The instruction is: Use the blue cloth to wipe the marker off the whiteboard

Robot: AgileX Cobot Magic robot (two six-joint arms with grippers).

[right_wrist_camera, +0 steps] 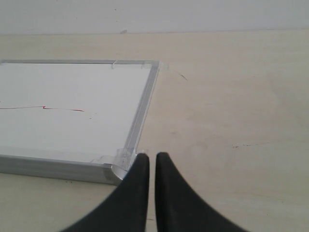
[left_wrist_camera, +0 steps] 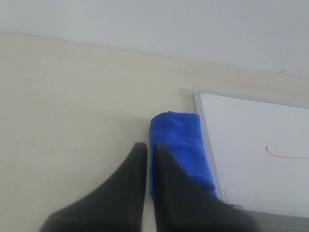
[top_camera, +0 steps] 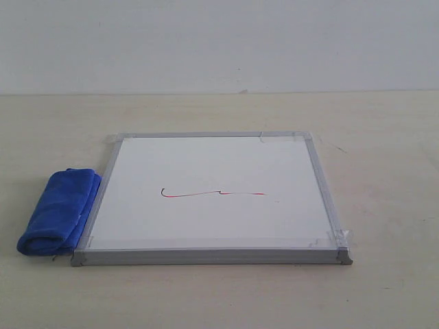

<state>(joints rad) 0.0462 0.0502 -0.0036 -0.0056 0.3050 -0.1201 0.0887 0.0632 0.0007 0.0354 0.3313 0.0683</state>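
Stock as I read it from my station:

1. Whiteboard (top_camera: 212,164): lies flat on the table (top_camera: 206,295), about midway across the exterior view. Silver-grey frame, clear tape bits at the corners.
2. Marker (top_camera: 212,195): a thin red line with a short dark hook at its left end, running sideways across the middle of the board.
3. Blue cloth (top_camera: 58,212): a folded fuzzy roll on the table, lying along the board's left frame edge toward the near corner. I read it as touching the frame, or just beside it.
4. Left fingers (left_wrist_camera: 143,152): dark, drawn together with only a thin slit between them, and I see nothing held. In my left wrist view their tips point at the cloth's left edge, about midway along; I cannot tell their height above it.
5. Right fingers (right_wrist_camera: 145,162): closed the same way and empty. Their tips sit just beside the board's near right corner in my right wrist view; I cannot tell whether they touch it.
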